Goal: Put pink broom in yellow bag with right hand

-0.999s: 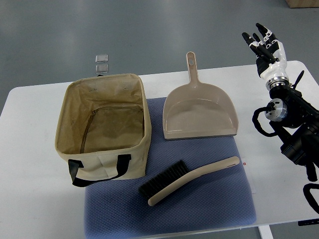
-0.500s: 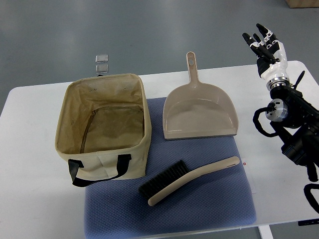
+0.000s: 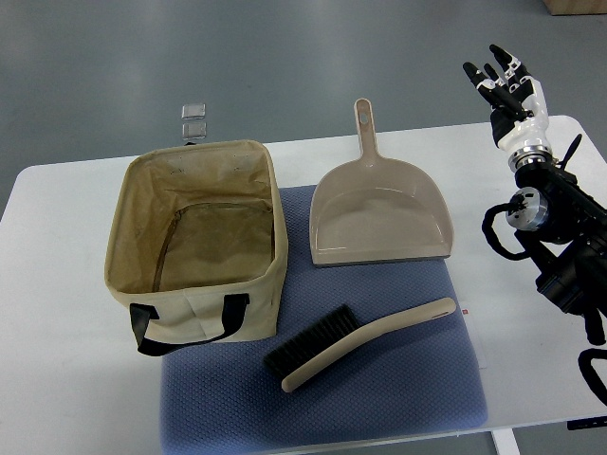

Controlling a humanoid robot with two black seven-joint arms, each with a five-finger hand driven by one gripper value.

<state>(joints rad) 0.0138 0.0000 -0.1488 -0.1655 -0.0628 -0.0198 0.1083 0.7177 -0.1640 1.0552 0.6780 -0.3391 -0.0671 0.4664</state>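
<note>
1. From my station I get only the top view. The right arm (image 3: 560, 237) enters from the right edge and its lower links are cut off by the frame there; the near edge of the blue mat (image 3: 379, 398) runs close to the bottom of the picture.
2. I cannot make out the two small clear squares (image 3: 193, 121) on the floor beyond the table; they are too small to identify.
3. The right hand (image 3: 507, 85) is raised past the far right corner of the white table (image 3: 57, 379), fingers (image 3: 500, 59) spread apart and pointing away from me. It holds nothing and touches nothing.
4. The broom (image 3: 358, 343) lies flat on the mat at front centre, well apart from the hand. Its handle reads beige-pink, smooth plastic, gently curved, running up to the right; the black bristles sit at the lower-left end, near the bag's front corner.
5. The bag (image 3: 194, 246) stands open on the left, partly on the mat. It is a boxy, pale yellow fabric tote with soft, slightly sagging walls, a zipped panel on its floor and a black strap handle hanging on the near face. I see nothing inside.
6. A matching dustpan (image 3: 379, 213) lies behind the broom on the mat, its handle pointing away.
7. The mat shows a fine dimpled texture.
</note>
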